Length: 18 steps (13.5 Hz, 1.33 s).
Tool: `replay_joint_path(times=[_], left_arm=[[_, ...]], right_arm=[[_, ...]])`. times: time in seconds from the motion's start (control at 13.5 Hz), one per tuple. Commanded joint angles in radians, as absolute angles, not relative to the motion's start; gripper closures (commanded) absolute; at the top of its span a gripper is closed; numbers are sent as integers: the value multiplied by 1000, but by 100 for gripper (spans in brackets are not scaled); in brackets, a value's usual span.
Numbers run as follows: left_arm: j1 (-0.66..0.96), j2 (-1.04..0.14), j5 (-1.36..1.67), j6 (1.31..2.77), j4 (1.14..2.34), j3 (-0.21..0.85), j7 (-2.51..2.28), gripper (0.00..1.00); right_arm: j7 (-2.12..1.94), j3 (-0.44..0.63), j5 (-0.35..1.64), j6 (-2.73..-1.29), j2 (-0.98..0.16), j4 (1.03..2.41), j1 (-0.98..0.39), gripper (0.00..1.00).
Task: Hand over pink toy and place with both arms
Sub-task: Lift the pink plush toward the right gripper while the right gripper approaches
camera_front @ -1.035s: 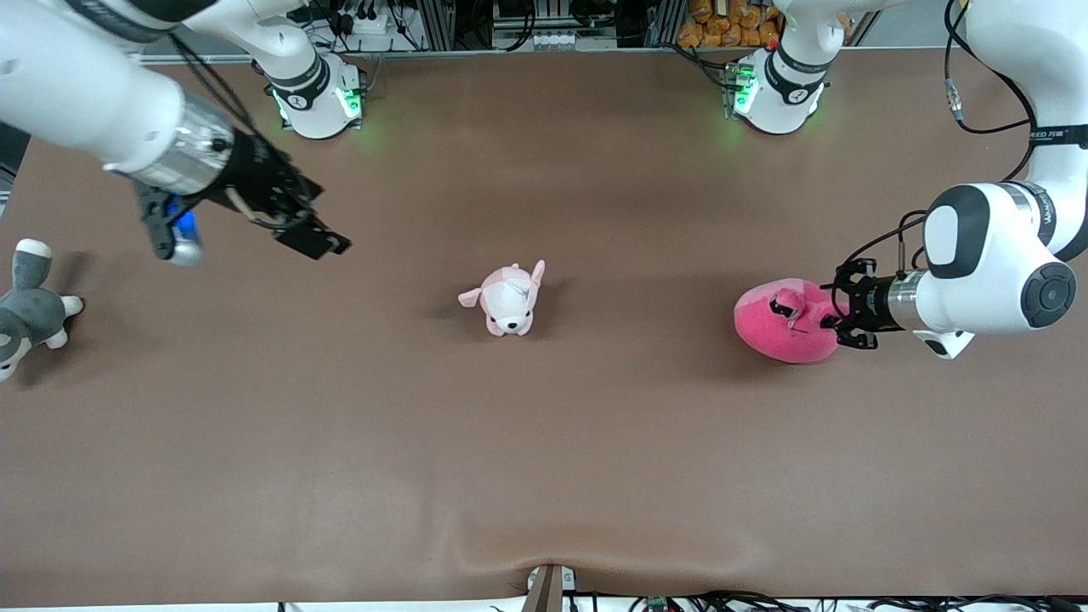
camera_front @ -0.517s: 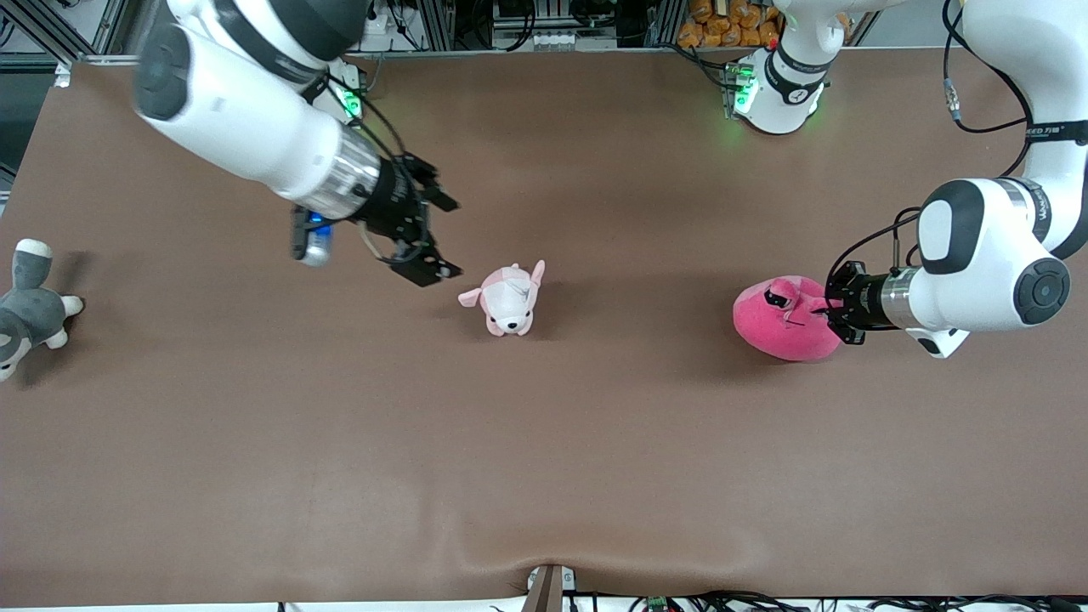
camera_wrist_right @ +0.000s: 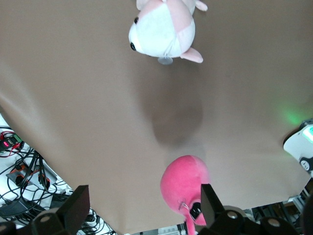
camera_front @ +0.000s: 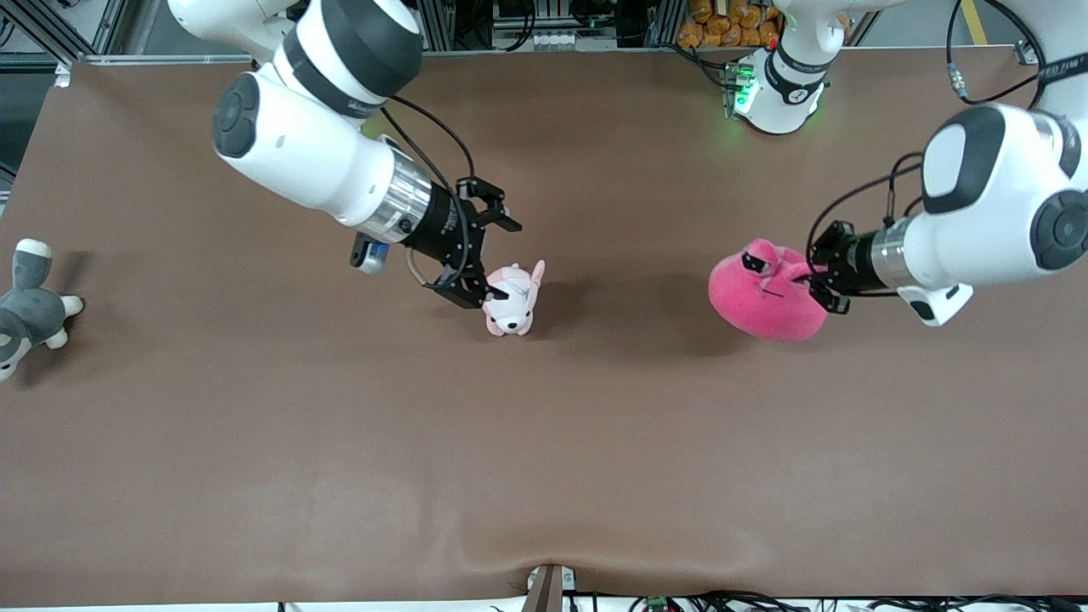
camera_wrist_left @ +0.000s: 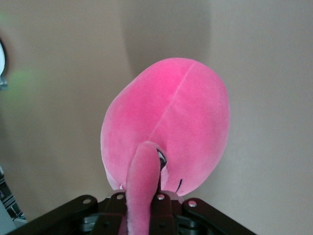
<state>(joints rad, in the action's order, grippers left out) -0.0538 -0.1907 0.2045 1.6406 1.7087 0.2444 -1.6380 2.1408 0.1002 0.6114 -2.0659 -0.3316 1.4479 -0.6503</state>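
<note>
Since the earlier frames the right arm has swung in from the upper left of the front view toward the middle, and the pink toy (camera_front: 767,291) has risen off the bench (camera_front: 544,442) and shifted a little toward the centre, its shadow now apart from it on the brown surface.

The left hand (camera_front: 818,278), at the right of the front view, is clenched on one of the pink toy's stalks; the left wrist view shows that stalk (camera_wrist_left: 142,191) running back between the black fingers, with the round pink body (camera_wrist_left: 168,125) hanging out in front of them. The toy is in the air over the left arm's end of the bench, its black eye patches turned toward the hand.

The right hand (camera_front: 497,259), just above the centre of the front view, is spread wide and holds nothing. It hovers over the small pale puppy plush (camera_front: 512,299), which lies in the middle of the bench; whether a fingertip touches the plush cannot be told. The pink toy is well apart from this hand, toward the left arm's end.

A grey-and-white plush (camera_front: 30,304) lies at the left edge of the front view
</note>
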Motion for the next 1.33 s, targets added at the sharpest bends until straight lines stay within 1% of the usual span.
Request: replay_joint_path(times=[0.0, 0.44, 0.59, 0.81, 0.89, 0.96, 1.11, 1.26], left_arm=[[-58, -201, 222, 1560, 1603, 296, -1724, 100], [-54, -207, 247, 1555, 1510, 492, -1988, 100], [-45, -210, 253, 1565, 1502, 547, -2052, 100], [29, -222, 255, 1617, 1468, 575, -2170, 100], [64, -238, 256, 1635, 1448, 577, -2225, 100], [104, -247, 255, 1660, 1430, 577, -2279, 100], [150, -250, 255, 1698, 1425, 577, -2327, 100], [187, -252, 255, 1707, 1425, 575, -2348, 100]], right_arm=[[2180, 113, 629, -2074, -364, 1413, -690, 0], [2253, 114, 623, -2074, -377, 1410, -715, 0], [2273, 114, 623, -2074, -377, 1410, -718, 0], [2307, 114, 621, -2060, -374, 1410, -718, 0], [2324, 114, 626, -2040, -367, 1407, -716, 0], [2347, 112, 626, -1979, -365, 1381, -716, 0], [2385, 113, 620, -1854, -368, 1329, -736, 0], [2385, 114, 607, -1774, -364, 1324, -752, 0]])
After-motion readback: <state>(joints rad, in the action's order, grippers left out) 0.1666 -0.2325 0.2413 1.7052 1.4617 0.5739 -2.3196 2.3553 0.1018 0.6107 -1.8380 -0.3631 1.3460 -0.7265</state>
